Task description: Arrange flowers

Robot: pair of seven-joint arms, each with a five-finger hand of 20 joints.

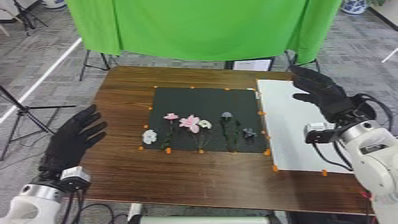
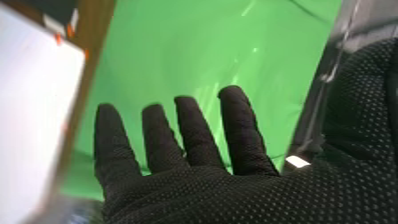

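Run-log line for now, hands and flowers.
Left hand: open, empty | right hand: open, by white sheet | flowers: on black mat, leftmost bloom at its edge

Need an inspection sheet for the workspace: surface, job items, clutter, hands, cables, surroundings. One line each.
Surface: brown wooden table; black sheet in the middle, white sheet to its right.
Job's things: pink flowers, white flowers and dark bluish flowers lie in a rough row on the black sheet, the leftmost white one at its left edge.
Clutter: nothing seen beyond orange markers along the sheets' edges.
Hands: left hand open at the table's left side; right hand open at its far right; both hold nothing.
Cables: black cables at both wrists.
Surroundings: green cloth beyond the table, grey carpet, black tripod at left.
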